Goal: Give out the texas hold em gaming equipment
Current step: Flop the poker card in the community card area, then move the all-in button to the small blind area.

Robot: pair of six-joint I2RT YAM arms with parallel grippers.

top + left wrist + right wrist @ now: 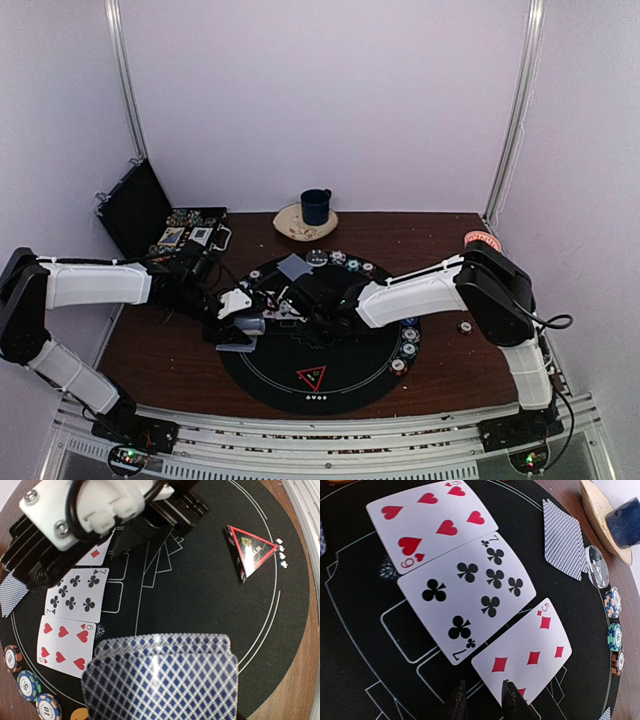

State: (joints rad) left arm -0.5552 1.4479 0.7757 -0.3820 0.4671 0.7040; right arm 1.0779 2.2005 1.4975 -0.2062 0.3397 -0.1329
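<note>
Three face-up cards lie in a row on the black round mat (360,385): six of hearts (432,520), seven of clubs (467,592), five of diamonds (525,652). My right gripper (482,704) is open over the mat. One fingertip (512,705) rests at the near edge of the five of diamonds and nothing is between the jaws. My left gripper (243,325) is shut on a stack of blue-backed cards (160,677), which hides its fingers. A face-down card (563,537) lies at the mat's far side. The red-edged triangle marker (312,377) lies at the mat's near side.
Striped chips (408,345) line the mat's right and far rim, more sit by the left gripper (27,685). A dark blue mug (316,206) stands on a saucer behind the mat. An open black case (150,215) is at the back left and a red-patterned bowl (482,240) at the right.
</note>
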